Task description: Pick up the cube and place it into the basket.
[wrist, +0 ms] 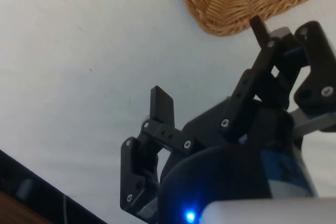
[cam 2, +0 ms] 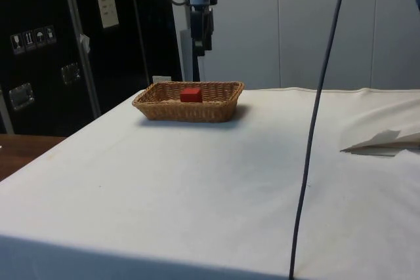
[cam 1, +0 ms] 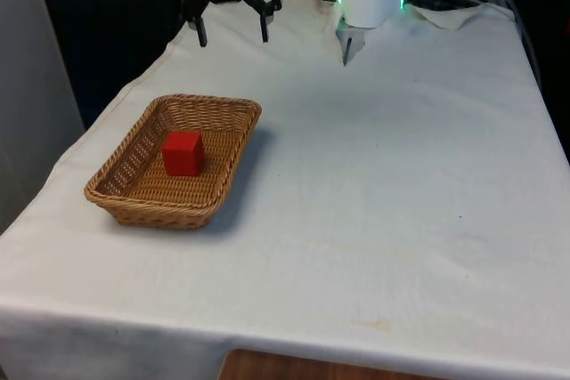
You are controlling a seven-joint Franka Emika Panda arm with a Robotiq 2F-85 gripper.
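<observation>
The gripper [cam 1: 233, 40] hangs high over the far end of the table, toward the front view's left, fingers pointing down and spread wide apart with nothing between them. Its black linkage fans out above the two fingers [cam 1: 202, 37]. In the side view the gripper [cam 2: 200, 47] hangs straight down from the wrist. In the wrist view the fingers [wrist: 161, 106] stand well apart, empty

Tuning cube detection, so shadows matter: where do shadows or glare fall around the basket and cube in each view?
Front view: basket casts a soft shadow toward the front view's right, red cube evenly lit, no glare. Side view: a faint shadow beside the basket on the cloth. Wrist view: the open pincer hangs dark against the bright cloth.
</observation>
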